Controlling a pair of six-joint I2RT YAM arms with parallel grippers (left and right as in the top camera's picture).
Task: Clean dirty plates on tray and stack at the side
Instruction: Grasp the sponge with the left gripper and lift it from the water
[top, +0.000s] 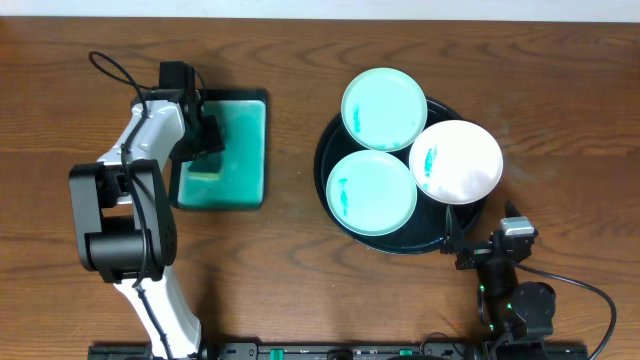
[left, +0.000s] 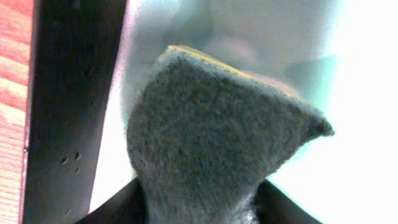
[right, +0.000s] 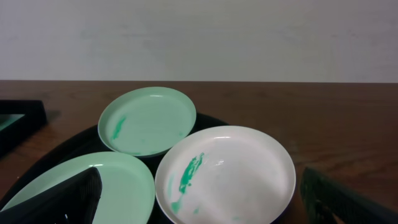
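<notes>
The left claw (top: 207, 142) hangs over the teal rectangular tray (top: 245, 150) on the left of the worktop (top: 300, 40). In its wrist view it is pinched on a grey-green sponge (left: 211, 143) that buckles upward between the jaws. The view is too close and blurred to tell how much of the pad is actually caught. The right claw (top: 460, 245) is raised above the near rim of the black tray (top: 322, 150) with its jaws spread wide, holding nothing. All three plates lie on that tray, each showing a teal smear: the far plate (top: 384, 108), the near-left plate (top: 372, 192) and the white plate (top: 455, 160), so none looks cleaned or stacked yet. The main risk is probably the sponge: if only its edge is gripped, the rub across a plate could drag it loose. The far plate and the white plate both overhang the tray's rim, so pressing off-centre could tip or skate them unless the right claw steadies the plate first. With the plates packed close, a sideways wipe may also nudge a neighbour.
</notes>
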